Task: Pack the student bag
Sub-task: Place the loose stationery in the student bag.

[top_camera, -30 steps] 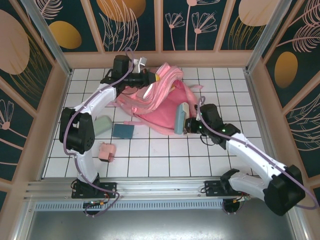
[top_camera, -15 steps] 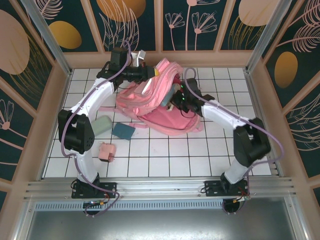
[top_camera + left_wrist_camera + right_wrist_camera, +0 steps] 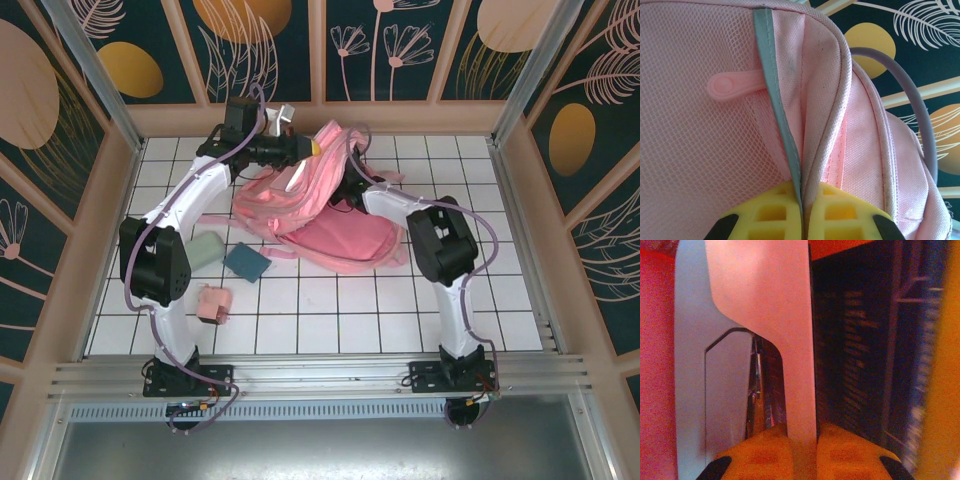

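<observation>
Big change in the last sec: the right arm swung across. A sec before, it sat low at the near right of the student bag [image 3: 345, 245] w/ a slim case upright in its jaws, outside the bag. Half a sec on, it was at the mouth. At this moment its forearm ran over the pink fabric & its wrist end was buried in the opening on the bag's far side.

On the right wrist cam, the right gripper [image 3: 801, 442] was clamped on the slim case [image 3: 790, 365], a flat pale slab running up from btw the fingers. There was a red-pink glow on one side & something dark I couldn't make out on the other. Inside the bag, I'd say. So the case was in but not let go.

The left gripper [image 3: 312, 148] hadn't shifted over that sec. It was pinched shut on the bag's top edge, holding the mouth up & open. Its wrist cam showed the yellow fingers [image 3: 770, 215] nipping a grey-trimmed seam next to pink mesh.

The bag lay far-middle on the tiled table [image 3: 400, 310], slumped, top raised toward the back wall.

For the task: one item nearly packed, needing only release & withdrawal. Still on the tiles by the left arm were a pale green pouch [image 3: 208, 247], a dark teal block [image 3: 245, 262] & a small pink thing [image 3: 213, 303], prob. the rest of the load.
</observation>
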You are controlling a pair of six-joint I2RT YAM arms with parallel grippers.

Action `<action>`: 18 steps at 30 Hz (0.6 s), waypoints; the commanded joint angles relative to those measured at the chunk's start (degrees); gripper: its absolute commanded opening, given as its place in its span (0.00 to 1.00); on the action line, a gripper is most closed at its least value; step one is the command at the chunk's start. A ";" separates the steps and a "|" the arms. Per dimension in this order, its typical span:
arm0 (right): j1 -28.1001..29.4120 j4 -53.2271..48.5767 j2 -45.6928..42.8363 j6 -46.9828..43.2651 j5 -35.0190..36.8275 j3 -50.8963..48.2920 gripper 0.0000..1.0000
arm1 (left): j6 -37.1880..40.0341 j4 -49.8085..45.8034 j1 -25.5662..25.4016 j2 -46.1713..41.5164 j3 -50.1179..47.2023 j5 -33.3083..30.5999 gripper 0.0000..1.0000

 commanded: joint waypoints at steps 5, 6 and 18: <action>1.02 -1.56 7.03 5.09 3.15 11.33 0.29 | -0.39 7.47 -0.33 -1.01 3.10 5.55 0.00; 1.04 -2.05 7.04 4.69 3.73 11.81 0.38 | -0.63 7.57 -0.34 -0.99 3.23 5.34 0.00; 0.56 11.06 -4.85 -2.41 7.83 -4.87 0.69 | -0.79 7.32 0.09 -0.64 3.85 4.42 0.00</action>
